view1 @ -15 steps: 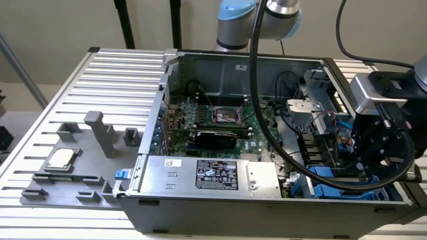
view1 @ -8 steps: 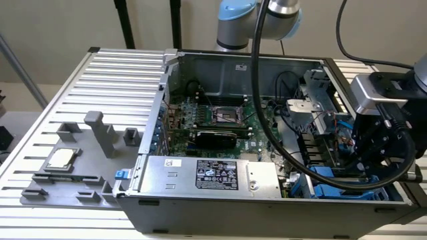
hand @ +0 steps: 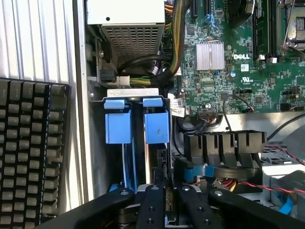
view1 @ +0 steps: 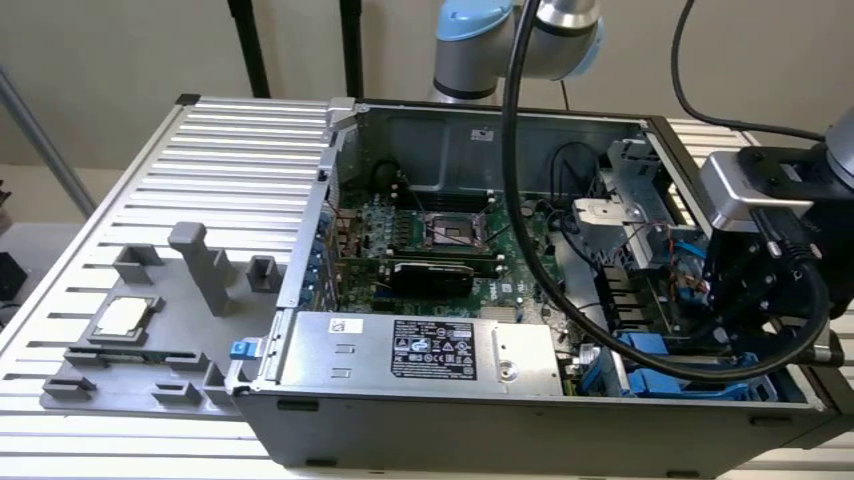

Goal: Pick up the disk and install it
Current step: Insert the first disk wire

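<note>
Down in the open computer case (view1: 441,130), the gripper (hand: 167,202) hangs over the blue drive cage (hand: 136,126) at the corner beside the power supply (view1: 414,348). Its black fingers (hand: 152,205) sit close together with a thin edge between them, seemingly the disk (hand: 167,202) standing upright in the cage slot, though I cannot tell for sure what they pinch. The green motherboard (hand: 248,71) lies just beside the cage. A small silver chip (view1: 123,317) rests on the grey fixture (view1: 147,330) at the exterior view's left, well apart from the case
</note>
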Robot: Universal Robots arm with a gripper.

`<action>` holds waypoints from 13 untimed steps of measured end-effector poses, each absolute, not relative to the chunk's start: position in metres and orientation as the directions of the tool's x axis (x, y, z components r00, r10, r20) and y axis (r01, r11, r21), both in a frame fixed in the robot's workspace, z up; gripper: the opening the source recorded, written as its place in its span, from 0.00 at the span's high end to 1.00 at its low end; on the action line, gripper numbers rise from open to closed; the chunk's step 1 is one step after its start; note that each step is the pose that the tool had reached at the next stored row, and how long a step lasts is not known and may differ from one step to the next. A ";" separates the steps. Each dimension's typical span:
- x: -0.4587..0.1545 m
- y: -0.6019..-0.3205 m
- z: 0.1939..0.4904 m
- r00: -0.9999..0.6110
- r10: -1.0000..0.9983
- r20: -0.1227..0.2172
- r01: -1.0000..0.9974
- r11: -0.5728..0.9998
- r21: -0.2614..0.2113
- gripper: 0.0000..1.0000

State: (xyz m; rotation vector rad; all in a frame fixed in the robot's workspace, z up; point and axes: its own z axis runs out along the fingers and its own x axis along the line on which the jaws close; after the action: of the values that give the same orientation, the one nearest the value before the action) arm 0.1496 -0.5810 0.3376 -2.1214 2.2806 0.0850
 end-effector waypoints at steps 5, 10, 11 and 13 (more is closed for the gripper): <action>0.150 -0.581 0.340 -0.073 -0.996 -0.057 -0.997 0.072 0.023 0.00; 0.149 -0.581 0.361 -0.073 -0.996 -0.056 -0.997 0.072 0.022 0.00; 0.149 -0.581 0.366 -0.073 -0.996 -0.056 -0.997 0.072 0.022 0.00; 0.149 -0.581 0.375 -0.073 -0.996 -0.056 -0.997 0.072 0.023 0.00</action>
State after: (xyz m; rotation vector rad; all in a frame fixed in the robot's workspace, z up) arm 0.1494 -0.5810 0.3748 -2.1211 2.2807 0.0853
